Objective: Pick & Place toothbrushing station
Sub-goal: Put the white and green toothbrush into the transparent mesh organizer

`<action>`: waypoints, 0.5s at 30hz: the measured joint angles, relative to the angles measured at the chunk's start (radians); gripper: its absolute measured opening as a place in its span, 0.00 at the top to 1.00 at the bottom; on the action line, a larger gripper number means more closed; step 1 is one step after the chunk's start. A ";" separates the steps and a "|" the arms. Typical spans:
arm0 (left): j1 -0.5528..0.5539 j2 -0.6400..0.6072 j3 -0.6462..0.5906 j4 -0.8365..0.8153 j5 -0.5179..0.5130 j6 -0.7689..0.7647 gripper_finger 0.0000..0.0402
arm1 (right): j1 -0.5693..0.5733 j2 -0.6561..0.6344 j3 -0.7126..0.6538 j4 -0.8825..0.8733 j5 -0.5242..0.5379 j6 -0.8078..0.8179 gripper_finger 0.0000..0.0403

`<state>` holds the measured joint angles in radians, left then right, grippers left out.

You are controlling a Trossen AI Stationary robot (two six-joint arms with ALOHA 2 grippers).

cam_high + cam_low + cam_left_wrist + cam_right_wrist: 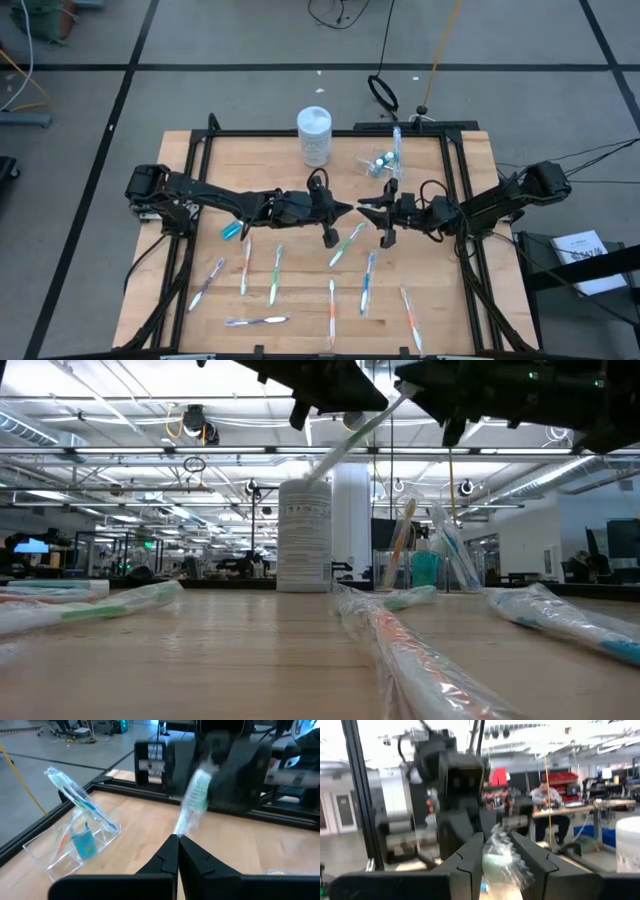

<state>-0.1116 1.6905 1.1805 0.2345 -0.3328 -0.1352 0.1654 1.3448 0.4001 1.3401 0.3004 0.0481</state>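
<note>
A wrapped green-headed toothbrush (199, 795) hangs in the air over the table's middle, slanting in the low view (355, 435). My left gripper (347, 210) comes from the table's left and is shut near the brush's head end (178, 840). Facing it from the right, my right gripper (363, 211) has the crinkled wrapper between its fingers (501, 855). A clear plastic cup (380, 162) at the far right holds a wrapped toothbrush (75, 795) and a blue tube (84, 844). My left gripper has its two fingertips shut near the head end of the wrapped toothbrush. It comes nearly level from the table's left, along the brush. The brush's head end reaches toward the other gripper and the rest slants down to the left beneath my left gripper, lifted clear of the table. My right gripper has the wrapped head end of the toothbrush (497, 847) between its two fingers, the film bunched and crinkled there. The fingers come from the table's right, tipped a little upward. The brush is clear of the table.
A white lidded canister (314, 135) stands at the far middle. Several wrapped toothbrushes (275, 272) lie spread over the near half of the table. A blue tube (232, 230) lies under my left arm. A black frame (460, 200) borders the table.
</note>
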 joint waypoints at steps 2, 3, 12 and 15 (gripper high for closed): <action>0.000 0.000 0.000 0.005 0.000 0.000 0.99 | 0.000 0.001 -0.001 -0.005 -0.012 -0.001 0.79; 0.000 0.000 0.000 0.008 0.001 0.000 0.98 | 0.000 0.001 -0.001 -0.005 -0.011 -0.005 0.80; 0.000 -0.001 0.001 0.007 0.021 -0.004 0.99 | 0.000 0.001 -0.001 -0.018 -0.010 -0.008 0.92; 0.000 -0.001 0.002 0.002 0.021 0.000 0.96 | 0.000 0.001 -0.001 -0.019 -0.011 -0.008 0.94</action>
<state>-0.1120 1.6894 1.1820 0.2368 -0.3115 -0.1351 0.1654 1.3460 0.3992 1.3212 0.2889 0.0406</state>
